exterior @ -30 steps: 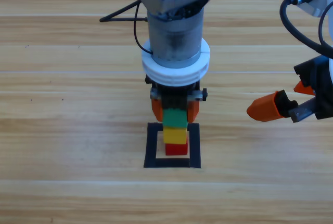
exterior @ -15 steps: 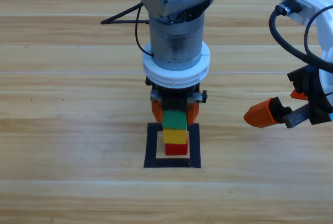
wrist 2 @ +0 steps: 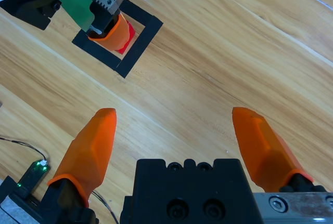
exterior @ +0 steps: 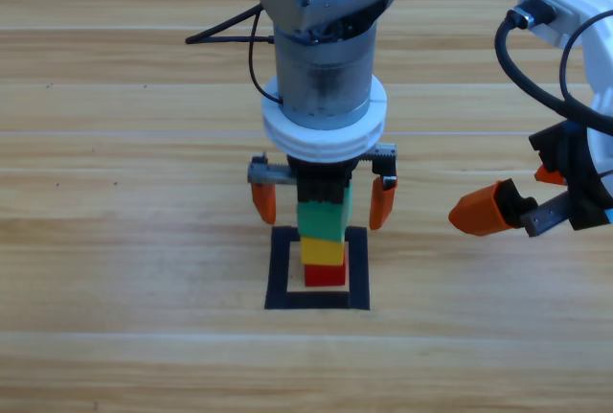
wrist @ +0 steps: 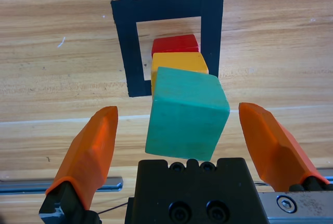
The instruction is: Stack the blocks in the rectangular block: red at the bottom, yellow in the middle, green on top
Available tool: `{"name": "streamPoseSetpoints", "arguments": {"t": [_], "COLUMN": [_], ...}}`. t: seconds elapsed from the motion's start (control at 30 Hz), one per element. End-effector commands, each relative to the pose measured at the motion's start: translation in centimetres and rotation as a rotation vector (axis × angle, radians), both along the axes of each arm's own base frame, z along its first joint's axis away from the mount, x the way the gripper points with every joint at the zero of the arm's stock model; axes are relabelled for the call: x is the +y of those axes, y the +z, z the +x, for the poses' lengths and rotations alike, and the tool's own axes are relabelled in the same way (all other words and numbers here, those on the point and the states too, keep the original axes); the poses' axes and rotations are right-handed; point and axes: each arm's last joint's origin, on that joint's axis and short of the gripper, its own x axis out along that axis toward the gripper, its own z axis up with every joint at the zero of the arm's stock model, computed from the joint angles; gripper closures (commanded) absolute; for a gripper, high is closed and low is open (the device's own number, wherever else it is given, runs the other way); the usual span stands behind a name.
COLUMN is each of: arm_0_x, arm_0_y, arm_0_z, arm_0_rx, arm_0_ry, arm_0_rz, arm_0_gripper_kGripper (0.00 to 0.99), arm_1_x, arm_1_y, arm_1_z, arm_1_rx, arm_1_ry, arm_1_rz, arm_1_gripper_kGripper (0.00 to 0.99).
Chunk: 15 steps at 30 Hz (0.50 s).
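Inside the black tape frame (exterior: 280, 271) (wrist: 130, 52) (wrist 2: 140, 42) stands a stack: red cube (exterior: 326, 276) (wrist: 175, 43) at the bottom, yellow cube (exterior: 324, 251) (wrist: 179, 62) on it, teal-green cube (exterior: 322, 219) (wrist: 187, 112) (wrist 2: 75, 3) on top, turned slightly askew. My left gripper (exterior: 324, 207) (wrist: 178, 110) is open, its jaws standing apart on either side of the green cube without touching it. At the right edge my right gripper (exterior: 517, 197) (wrist 2: 174, 114) hangs open over bare wood, holding nothing.
A black cable (exterior: 220, 25) hangs from the left arm. A small circuit board with a green light (wrist 2: 31, 174) shows at the bottom left of the right wrist view. Wood around the frame is bare.
The left gripper's jaws have spread apart and let go of the green cube, which stays on the yellow one. The right arm has held still over the last half second.
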Motion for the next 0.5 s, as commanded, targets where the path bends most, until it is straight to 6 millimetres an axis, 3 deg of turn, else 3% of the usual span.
{"name": "streamPoseSetpoints", "arguments": {"t": [0.03, 0.17, 0.3, 0.37, 0.5], "arm_0_x": [-0.3, 2.0, 6.7, 9.8, 14.2], "arm_0_y": [1.2, 7.8, 15.9, 19.1, 21.4], "arm_0_z": [-0.7, -1.9, -4.9, -7.0, -10.2], "arm_0_rx": [-0.047, -0.199, -0.39, -0.473, -0.587], "arm_0_ry": [-0.008, -0.002, -0.015, -0.023, -0.134], "arm_0_rz": [0.0, -0.084, -0.176, -0.2, -0.221], "arm_0_gripper_kGripper": [0.0, 0.0, 0.0, 0.0, 0.0], "arm_1_x": [0.4, 0.3, 0.3, 0.4, 0.4], "arm_1_y": [-1.1, -1.1, -1.2, -1.3, -1.2], "arm_1_z": [0.3, 0.2, 0.3, 0.3, 0.3], "arm_1_rx": [0.014, 0.005, 0.007, 0.008, 0.008], "arm_1_ry": [0.008, 0.008, 0.008, 0.009, 0.009], "arm_1_rz": [-0.019, -0.019, -0.023, -0.026, -0.025], "arm_1_gripper_kGripper": [0.01, 0.01, 0.008, 0.01, 0.008]}}
